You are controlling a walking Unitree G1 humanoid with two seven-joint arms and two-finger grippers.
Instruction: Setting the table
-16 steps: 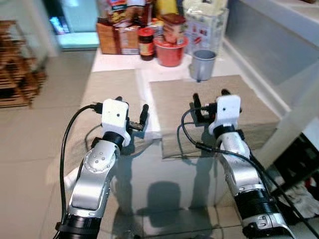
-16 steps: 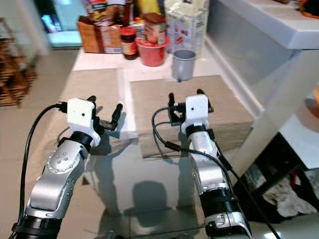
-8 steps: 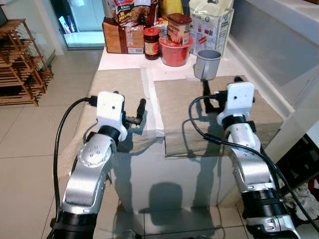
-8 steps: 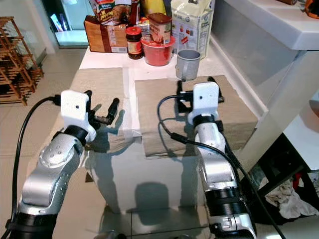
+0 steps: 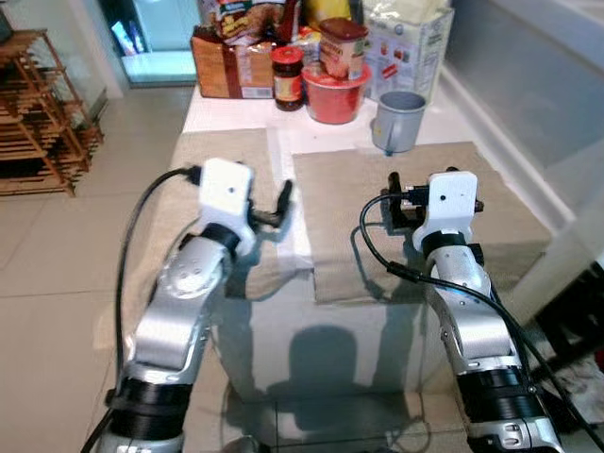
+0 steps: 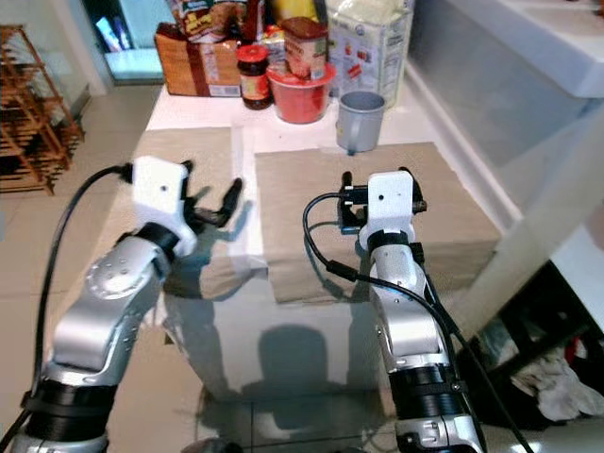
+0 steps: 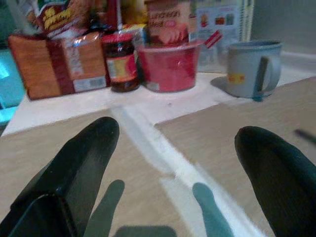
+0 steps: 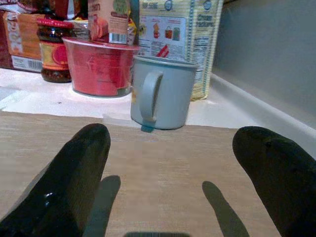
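Note:
Two beige placemats lie side by side on a white table, the left placemat (image 5: 219, 147) and the right placemat (image 5: 338, 215). A grey mug (image 5: 398, 121) stands upright at the far edge of the right mat, its handle facing me (image 8: 148, 94). My left gripper (image 5: 269, 203) hovers open over the left mat's inner edge, near the white strip between the mats (image 7: 163, 153). Low over the right mat, my right gripper (image 5: 413, 193) is also open, a short way before the mug. Nothing is between either pair of fingers.
At the table's back stand a red bowl (image 5: 332, 94), a dark jar (image 5: 288, 77), a brown box (image 5: 226, 74) and a paper bag (image 5: 408, 47). A white counter (image 5: 557, 85) runs along the right. A wooden rack (image 5: 38, 113) stands on the tiled floor at left.
The view has shifted a little. My left gripper has swung right toward the gap between the mats. My right gripper stays over the right mat, both still open.

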